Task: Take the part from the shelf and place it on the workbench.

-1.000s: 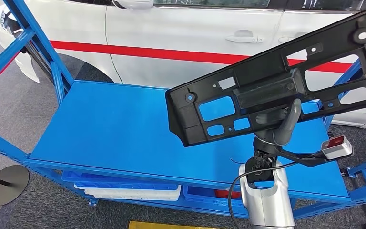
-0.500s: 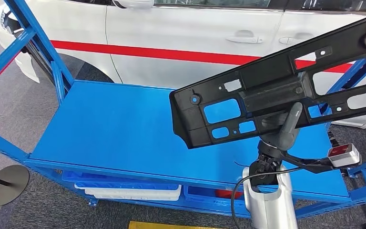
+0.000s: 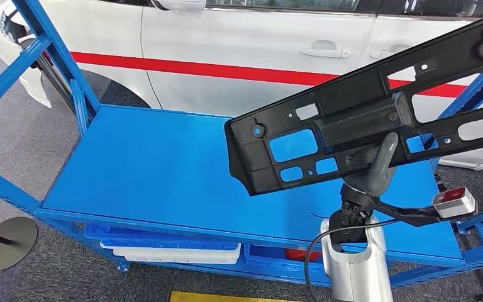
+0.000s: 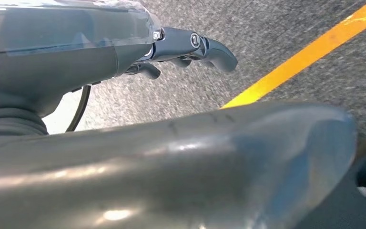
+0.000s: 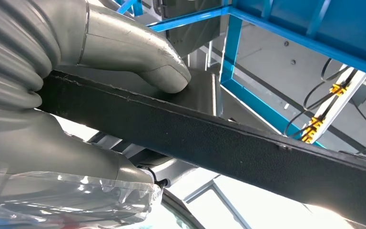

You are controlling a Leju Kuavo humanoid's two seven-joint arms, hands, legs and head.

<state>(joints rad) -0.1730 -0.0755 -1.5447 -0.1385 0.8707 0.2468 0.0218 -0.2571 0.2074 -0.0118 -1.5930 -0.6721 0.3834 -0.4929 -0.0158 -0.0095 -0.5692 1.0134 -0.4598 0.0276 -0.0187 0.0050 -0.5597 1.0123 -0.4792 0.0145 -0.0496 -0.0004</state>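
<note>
Below, blue workbench (image 3: 151, 170), grey carpet (image 3: 31, 145).

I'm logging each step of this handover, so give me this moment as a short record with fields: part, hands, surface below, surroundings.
part: long black plastic panel with cut-outs, held tilted in the air above the blue shelf top
right hand: right hand grips the panel, thumb pressed on its edge
left hand: left hand hangs over grey carpet, holding nothing, fingers open
below the shelf top: white tray
surroundings: white car with red stripe behind

the right robot hand (image 3: 377, 170) has held the black part (image 3: 365, 119) nearly still.
</note>
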